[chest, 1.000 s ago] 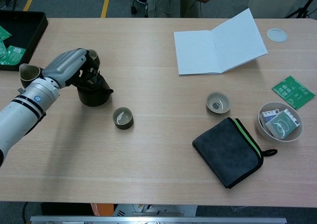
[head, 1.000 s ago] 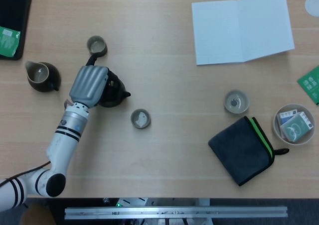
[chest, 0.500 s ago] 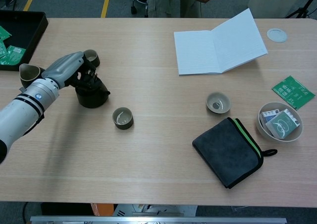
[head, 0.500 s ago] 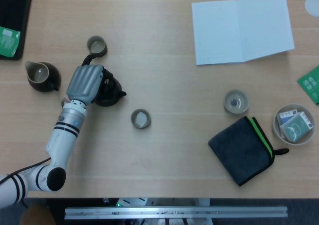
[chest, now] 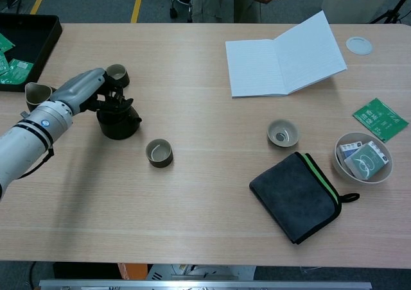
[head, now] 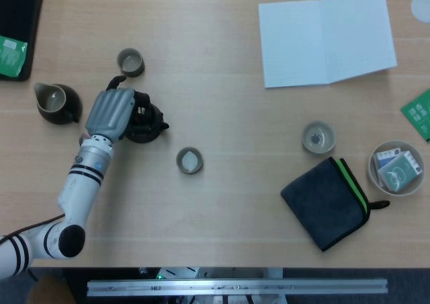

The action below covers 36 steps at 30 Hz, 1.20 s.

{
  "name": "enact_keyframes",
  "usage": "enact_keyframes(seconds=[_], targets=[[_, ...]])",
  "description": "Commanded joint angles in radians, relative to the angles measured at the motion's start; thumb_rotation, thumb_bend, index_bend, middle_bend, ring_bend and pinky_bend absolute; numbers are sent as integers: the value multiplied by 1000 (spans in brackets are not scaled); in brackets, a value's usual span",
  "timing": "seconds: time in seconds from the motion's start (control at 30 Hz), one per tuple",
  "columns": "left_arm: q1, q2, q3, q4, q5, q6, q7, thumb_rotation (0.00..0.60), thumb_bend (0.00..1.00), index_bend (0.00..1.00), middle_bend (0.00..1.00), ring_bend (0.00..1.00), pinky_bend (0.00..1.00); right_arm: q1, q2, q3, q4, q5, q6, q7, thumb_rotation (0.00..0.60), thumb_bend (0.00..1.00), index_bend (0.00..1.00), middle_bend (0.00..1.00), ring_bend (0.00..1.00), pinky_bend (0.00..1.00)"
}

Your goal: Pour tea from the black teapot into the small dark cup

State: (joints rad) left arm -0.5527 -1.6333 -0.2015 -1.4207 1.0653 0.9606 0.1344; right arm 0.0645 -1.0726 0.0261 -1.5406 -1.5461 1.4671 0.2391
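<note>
The black teapot [head: 148, 122] [chest: 119, 122] stands upright on the table at the left, spout toward the right. My left hand [head: 110, 113] [chest: 82, 88] lies over its left side, fingers curled around the handle on top. The small dark cup [head: 189, 161] [chest: 159, 153] sits a short way right and in front of the pot, apart from it, with pale liquid inside. My right hand shows in neither view.
A dark pitcher [head: 56, 103] and another small cup [head: 130, 61] stand close to the left hand. A black tray [head: 19, 28] is at the far left. An open notebook [head: 327, 35], grey cup [head: 317, 137], dark cloth [head: 327, 202] and bowl of packets [head: 398, 167] lie right.
The teapot has moved left and away from the cup, with my left hand still on its handle. The cup stayed in place.
</note>
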Motion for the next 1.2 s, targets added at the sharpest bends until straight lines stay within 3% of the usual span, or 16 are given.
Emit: enact_keyframes(seconds=[0.03, 0.27, 0.57, 0.83, 1.2], targets=[[-1, 19, 0, -26, -12, -4, 5, 318, 341, 549, 605, 470, 99, 0, 0, 0, 1, -1, 1, 2, 600, 8, 316, 374, 247, 183], [-10, 66, 0, -93, -54, -38, 6, 296, 340, 430, 476, 377, 99, 1, -3, 0, 6, -3, 2, 8, 600, 9, 316, 374, 247, 184], [-19, 90, 2, -125, -44, -46, -28, 294, 340, 327, 266, 178, 99, 0, -3, 1, 10, -2, 3, 13, 600, 8, 316, 374, 247, 184], [-21, 102, 8, -127, -10, -36, -58, 294, 340, 243, 213, 117, 99, 2, -3, 3, 11, -1, 3, 12, 600, 9, 316, 374, 247, 183], [4, 94, 30, -95, 147, 66, -134, 326, 341, 190, 156, 88, 99, 7, -1, 5, 7, -2, 0, 8, 600, 8, 316, 374, 247, 184]])
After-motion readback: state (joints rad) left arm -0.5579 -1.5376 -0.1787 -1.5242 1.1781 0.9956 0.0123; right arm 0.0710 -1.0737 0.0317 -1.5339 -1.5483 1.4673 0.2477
